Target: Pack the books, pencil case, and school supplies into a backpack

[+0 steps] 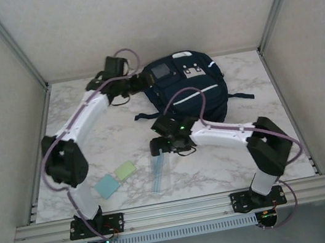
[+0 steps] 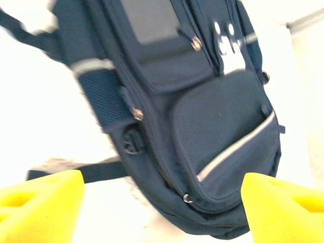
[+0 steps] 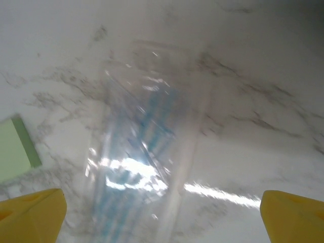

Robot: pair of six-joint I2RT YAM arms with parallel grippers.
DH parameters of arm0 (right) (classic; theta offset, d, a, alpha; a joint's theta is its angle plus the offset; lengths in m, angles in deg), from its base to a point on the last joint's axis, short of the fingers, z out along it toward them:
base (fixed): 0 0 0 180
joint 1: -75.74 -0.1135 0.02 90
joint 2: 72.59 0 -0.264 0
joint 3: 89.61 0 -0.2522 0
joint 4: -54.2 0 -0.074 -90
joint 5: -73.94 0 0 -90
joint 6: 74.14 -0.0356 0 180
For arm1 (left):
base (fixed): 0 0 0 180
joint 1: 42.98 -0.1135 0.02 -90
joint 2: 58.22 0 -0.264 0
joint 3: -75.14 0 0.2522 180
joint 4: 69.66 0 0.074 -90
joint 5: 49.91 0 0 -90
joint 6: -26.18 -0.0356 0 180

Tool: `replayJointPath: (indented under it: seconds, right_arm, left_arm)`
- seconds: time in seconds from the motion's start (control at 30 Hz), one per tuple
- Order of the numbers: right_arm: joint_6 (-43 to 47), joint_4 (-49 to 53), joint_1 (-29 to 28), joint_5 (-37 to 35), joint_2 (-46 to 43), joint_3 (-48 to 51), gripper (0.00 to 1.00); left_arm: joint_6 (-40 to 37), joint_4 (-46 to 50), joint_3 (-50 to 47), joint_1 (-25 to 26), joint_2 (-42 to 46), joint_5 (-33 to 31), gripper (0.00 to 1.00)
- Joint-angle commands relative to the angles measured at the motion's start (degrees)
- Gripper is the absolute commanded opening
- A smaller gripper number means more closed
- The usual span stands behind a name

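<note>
Backpack [image 1: 191, 88], navy, lies flat at the far middle of the white marbled table [image 1: 109, 136], with pale walls [image 1: 0, 123] on three sides. The left gripper [image 1: 138, 82] sits at its left edge, fingers spread, holding nothing. The right gripper [image 1: 156, 148] hovers, jaws wide apart, over a clear pencil case [image 1: 158, 175]. Left of the case, close together, lie a pale green pad [image 1: 125, 170] and a pale blue pad [image 1: 106, 186].

backpack [image 1: 191, 88]: far side of table [image 1: 120, 128], centre
pencil case [image 1: 157, 173]: near side, before backpack
pads [image 1: 125, 170]: left of pencil case
</note>
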Motion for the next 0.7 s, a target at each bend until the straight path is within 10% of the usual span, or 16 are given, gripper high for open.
replayJointPath:
  seconds: [0.0, 0.67]
  right_arm:
    - [-0.9, 4.2, -2.0, -3.9, 4.6, -5.4, 0.99]
    - [0.5, 17.0, -2.0, -3.3, 26.7, -24.1, 0.95]
  left_arm:
    - [1.6, -3.4, -6.9, -2.3, 5.1, -3.7, 0.84]
    - [5.0, -8.1, -22.8, -9.8, 14.1, -3.3, 0.95]
